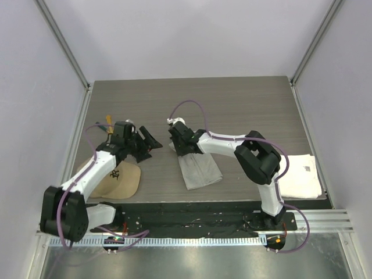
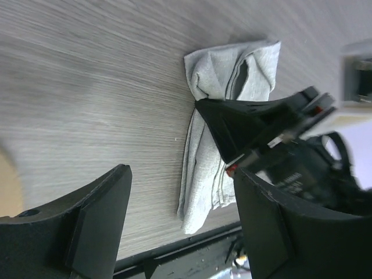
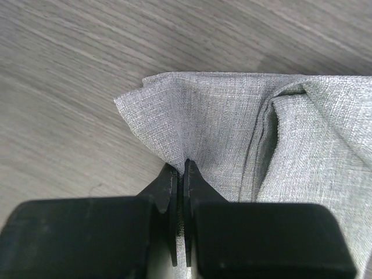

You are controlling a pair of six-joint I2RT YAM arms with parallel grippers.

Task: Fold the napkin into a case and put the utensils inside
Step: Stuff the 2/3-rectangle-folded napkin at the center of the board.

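Observation:
The light grey napkin [image 1: 200, 171] lies folded into a narrow long shape in the middle of the table, loose folds open at its far end. My right gripper [image 1: 181, 150] is shut on a pinched ridge of the cloth near that far end; the right wrist view shows the jaws [image 3: 183, 168] closed on the napkin [image 3: 232, 116]. My left gripper [image 1: 150, 146] is open and empty, just left of the napkin [image 2: 203, 174]. An orange-yellow and a teal utensil handle [image 1: 106, 124] peek out behind the left arm. The gold spoon is hidden.
A tan cap [image 1: 119, 180] with a black emblem lies under the left arm at the near left. A thick white towel [image 1: 302, 174] lies at the near right edge. A black rail [image 1: 192, 218] runs along the table's near edge.

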